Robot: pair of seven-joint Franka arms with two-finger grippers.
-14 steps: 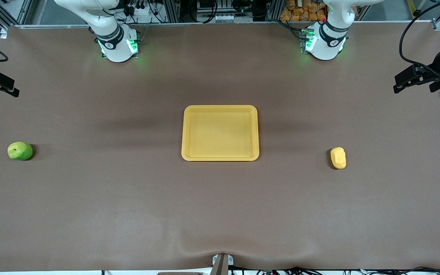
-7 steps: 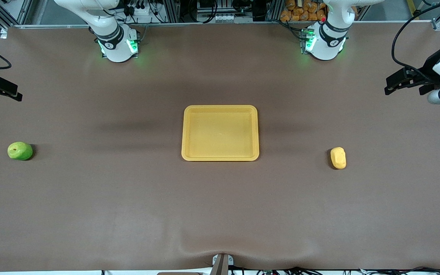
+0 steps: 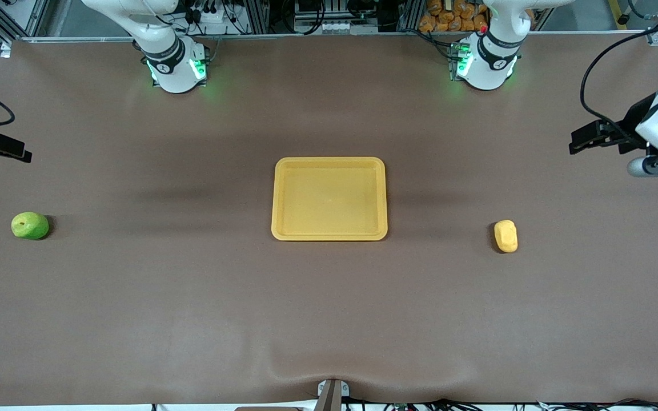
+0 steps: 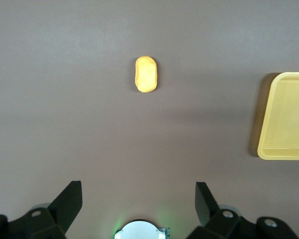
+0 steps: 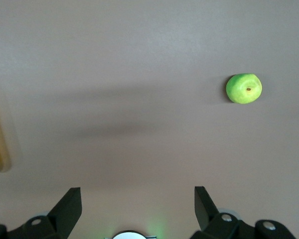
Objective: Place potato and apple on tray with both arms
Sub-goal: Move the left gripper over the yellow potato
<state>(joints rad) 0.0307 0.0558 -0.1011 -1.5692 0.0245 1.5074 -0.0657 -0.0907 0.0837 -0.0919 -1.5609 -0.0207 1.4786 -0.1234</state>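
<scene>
The yellow tray lies empty at the middle of the table, and neither fruit has been moved over the last second: the potato rests well apart from the tray toward the left arm's end, slightly nearer the front camera than the tray's middle, and the green apple rests well apart toward the right arm's end. What has changed is seen at the grippers. The left gripper has been carried down and inward over the table's left-arm end, drawing closer to the potato, with its fingers spread wide and nothing between them. The right gripper has likewise been lowered at the table's edge above the apple's end, its fingers wide and empty. Both approaches are judged to be under way at once; no grasp has yet been made, so both placements remain to be done.
</scene>
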